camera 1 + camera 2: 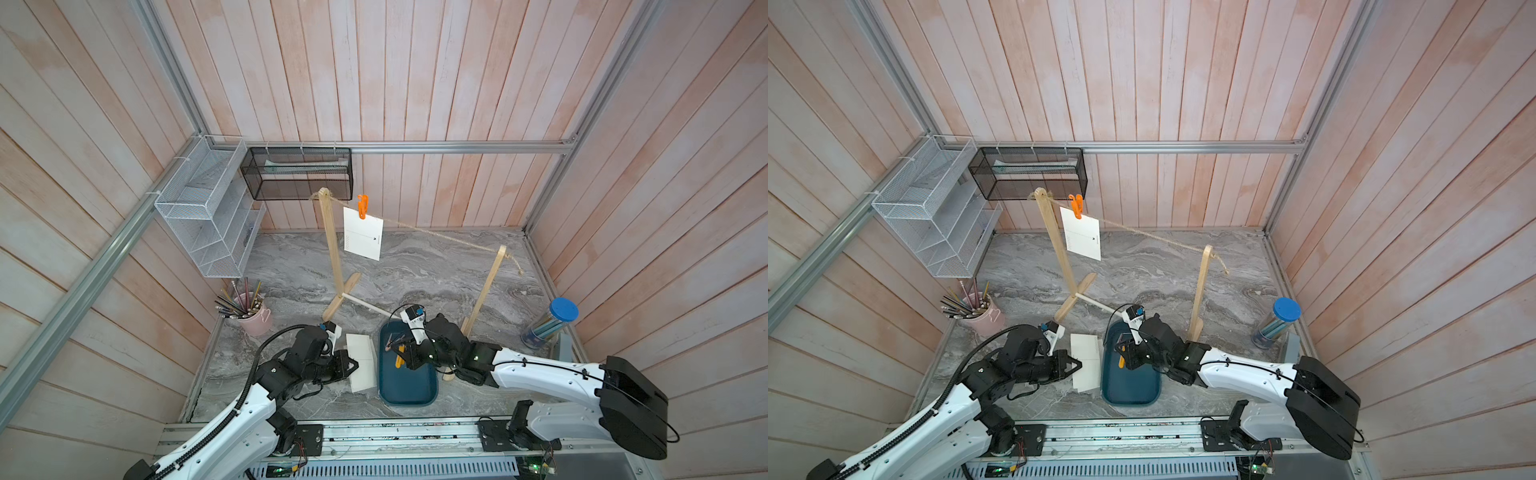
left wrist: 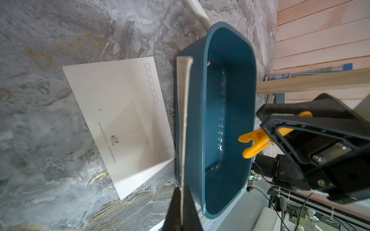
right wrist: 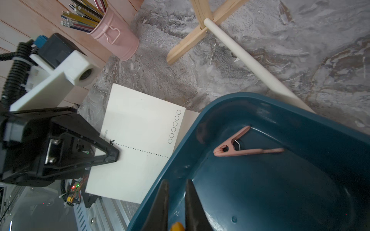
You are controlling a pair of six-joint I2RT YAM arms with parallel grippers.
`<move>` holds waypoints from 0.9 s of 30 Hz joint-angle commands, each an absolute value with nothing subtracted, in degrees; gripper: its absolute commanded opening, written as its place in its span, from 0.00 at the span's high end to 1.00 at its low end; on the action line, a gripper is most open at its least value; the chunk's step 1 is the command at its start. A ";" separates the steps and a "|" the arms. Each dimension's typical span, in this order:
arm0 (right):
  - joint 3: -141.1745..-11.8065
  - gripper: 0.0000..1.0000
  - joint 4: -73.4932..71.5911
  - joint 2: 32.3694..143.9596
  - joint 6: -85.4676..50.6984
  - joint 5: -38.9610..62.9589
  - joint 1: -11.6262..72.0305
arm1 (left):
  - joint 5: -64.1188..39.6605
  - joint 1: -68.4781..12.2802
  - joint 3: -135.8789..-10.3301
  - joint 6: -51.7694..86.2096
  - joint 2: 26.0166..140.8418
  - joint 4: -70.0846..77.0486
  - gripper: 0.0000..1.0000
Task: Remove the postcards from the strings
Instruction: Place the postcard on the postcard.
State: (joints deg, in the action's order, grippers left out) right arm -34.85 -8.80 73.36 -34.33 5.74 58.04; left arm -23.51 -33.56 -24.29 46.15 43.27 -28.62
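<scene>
Three white paper postcards: left gripper [image 1: 354, 366] pinches an edge-on postcard [image 2: 183, 100], a flat postcard [image 2: 120, 120] lies on the table [image 1: 436, 266], a hanging postcard [image 1: 363, 233] is pegged to the one tan jute twine [image 1: 440, 235] by an orange clothespin [image 1: 363, 206]. A pink clothespin [image 3: 240, 150] lies in the blue tray [image 1: 409, 390]; right gripper [image 3: 177, 184] clamps a yellow clothespin [image 2: 258, 140].
</scene>
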 commanded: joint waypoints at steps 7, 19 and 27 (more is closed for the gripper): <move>-37.09 0.64 -6.39 77.15 -34.72 -1.17 58.36 | -21.68 -33.84 -22.43 46.58 43.78 -25.62 0.87; -41.16 0.43 0.08 75.49 -33.52 -6.69 58.36 | -11.98 -33.84 -28.78 47.49 42.58 -37.68 0.60; -46.66 0.42 4.64 71.09 -29.64 -8.96 58.61 | -9.44 -33.84 -34.54 47.89 41.97 -37.77 0.50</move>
State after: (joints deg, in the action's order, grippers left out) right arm -43.51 1.87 72.86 -32.38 -6.87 58.11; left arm -11.79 -33.56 -32.32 48.18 42.19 -37.32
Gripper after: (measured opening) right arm 0.578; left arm 0.494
